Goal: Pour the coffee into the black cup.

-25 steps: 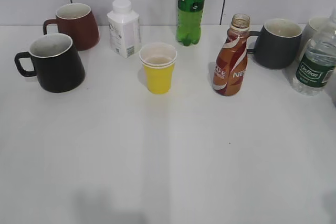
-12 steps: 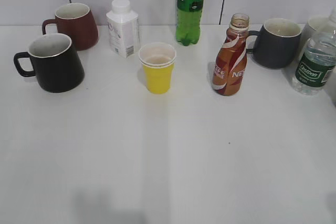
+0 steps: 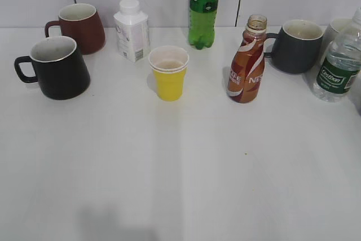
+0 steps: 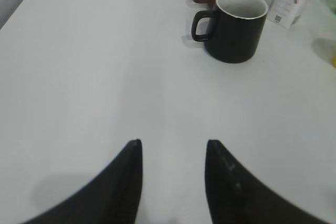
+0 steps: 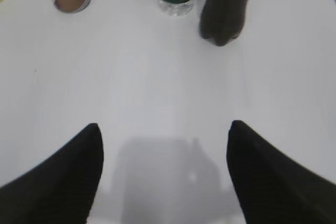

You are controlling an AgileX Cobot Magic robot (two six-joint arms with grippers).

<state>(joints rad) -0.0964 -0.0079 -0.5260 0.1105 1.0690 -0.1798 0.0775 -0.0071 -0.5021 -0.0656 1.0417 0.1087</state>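
Four mugs, five bottles.

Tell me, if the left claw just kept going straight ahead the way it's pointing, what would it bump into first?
Probably the black mug. The left gripper is open over bare table, and the mug stands ahead, slightly right of its line; the depth is hard to judge, so it might pass just beside the handle.

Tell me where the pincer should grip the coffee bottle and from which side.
Grip the coffee bottle at its narrowed waist, just under the neck, where the body is slimmest. Come in level from the front: the dark grey mug crowds its back right. It stands upright with its cap off, so keep it vertical. The right pincer is probably nearer.
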